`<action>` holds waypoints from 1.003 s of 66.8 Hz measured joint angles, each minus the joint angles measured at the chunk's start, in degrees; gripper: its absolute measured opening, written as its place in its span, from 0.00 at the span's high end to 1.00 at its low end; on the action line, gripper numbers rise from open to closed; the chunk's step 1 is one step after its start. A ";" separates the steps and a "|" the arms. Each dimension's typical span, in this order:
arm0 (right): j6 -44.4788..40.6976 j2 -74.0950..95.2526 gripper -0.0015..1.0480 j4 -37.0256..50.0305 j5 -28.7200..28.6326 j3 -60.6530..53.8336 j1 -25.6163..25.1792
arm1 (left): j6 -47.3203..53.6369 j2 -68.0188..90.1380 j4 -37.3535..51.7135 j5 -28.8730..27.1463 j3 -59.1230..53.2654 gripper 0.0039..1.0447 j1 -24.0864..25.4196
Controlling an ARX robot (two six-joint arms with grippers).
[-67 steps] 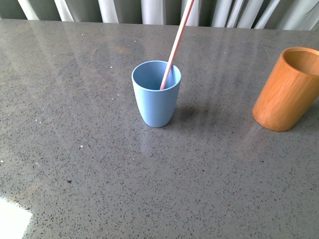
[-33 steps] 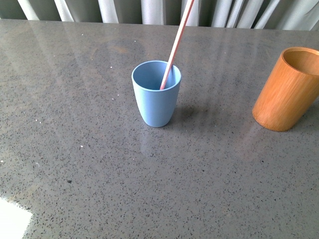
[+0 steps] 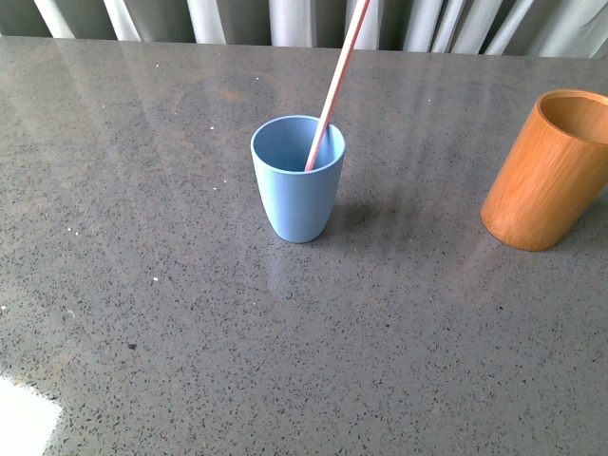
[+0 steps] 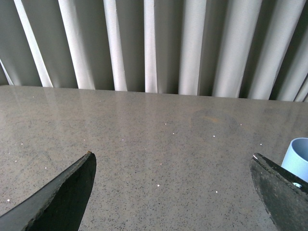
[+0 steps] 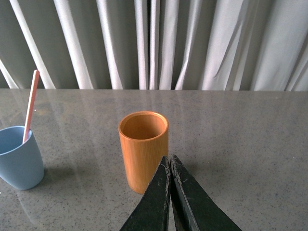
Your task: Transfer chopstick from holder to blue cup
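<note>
The light blue cup (image 3: 297,179) stands upright mid-table with the pinkish chopstick (image 3: 338,78) standing in it, leaning to the upper right past the frame top. The orange-brown wooden holder (image 3: 548,169) stands at the right and looks empty from above. Neither gripper shows in the front view. In the right wrist view my right gripper (image 5: 169,159) is shut and empty, just in front of the holder (image 5: 143,150); the cup (image 5: 18,156) and chopstick (image 5: 31,103) are off to one side. In the left wrist view my left gripper (image 4: 173,156) is open and empty over bare table, the cup's edge (image 4: 298,156) beside one finger.
The grey speckled table (image 3: 171,313) fills the front view. Pale pleated curtains (image 3: 285,19) hang behind its far edge. A bright white patch (image 3: 21,418) lies at the near left corner.
</note>
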 joint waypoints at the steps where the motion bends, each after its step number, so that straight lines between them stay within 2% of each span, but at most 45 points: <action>1: 0.00 0.00 0.98 0.00 0.00 0.00 0.00 | 0.00 0.00 0.00 0.00 0.00 0.08 0.00; 10: -0.07 -0.07 0.97 0.00 0.00 0.00 0.00 | 0.00 0.00 0.00 0.00 0.00 0.08 0.00; 38: -0.04 -0.07 0.28 -0.02 0.00 0.00 0.00 | 0.00 0.00 0.00 0.00 0.00 0.08 0.00; 48: -0.02 -0.07 0.07 0.00 0.00 0.00 0.00 | 0.00 0.00 0.00 0.00 0.00 0.08 0.00; 67: -0.02 -0.07 0.09 -0.02 0.00 0.00 0.00 | 0.00 0.00 0.00 0.00 0.00 0.08 0.00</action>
